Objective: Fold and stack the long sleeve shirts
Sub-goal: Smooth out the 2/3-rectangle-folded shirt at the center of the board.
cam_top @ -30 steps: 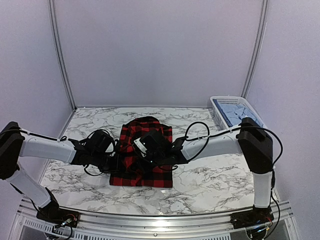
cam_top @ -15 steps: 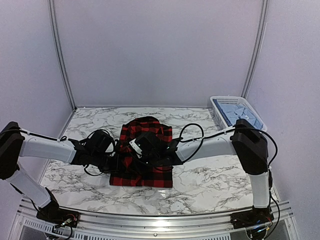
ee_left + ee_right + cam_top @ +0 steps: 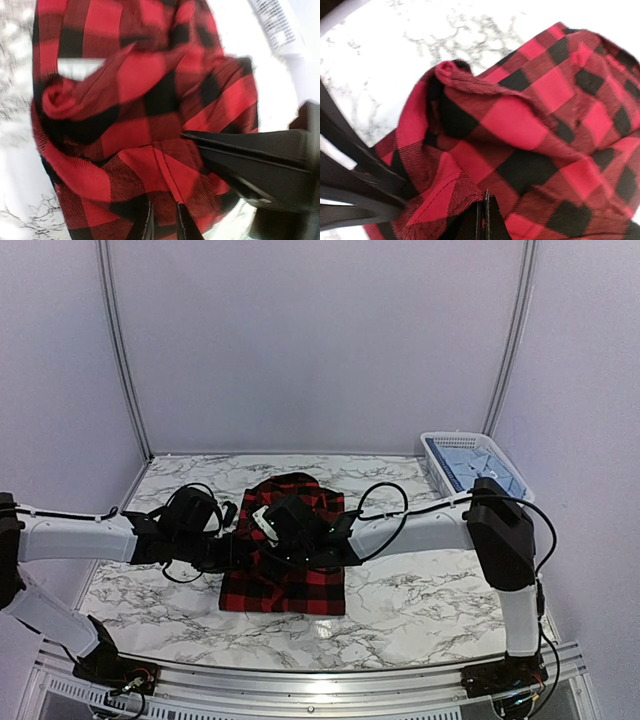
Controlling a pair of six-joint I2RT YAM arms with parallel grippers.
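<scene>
left gripper (image 3: 164, 227): your jaws stood slightly parted at the 9 o'clock edge of the checked shirt (image 3: 300, 590) | right gripper (image 3: 485, 220): your jaws pinched its hem at 10 o'clock

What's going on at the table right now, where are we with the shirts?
The red-and-black shirt lies bunched and partly folded in the middle of the marble table, worked from both sides. The right gripper has its fingers shut on a hem of it. The left gripper has its fingers slightly apart with cloth between them; whether it grips I cannot tell. The pale blue shirt lies in the white basket at the far right, so nothing is stacked yet.
</scene>
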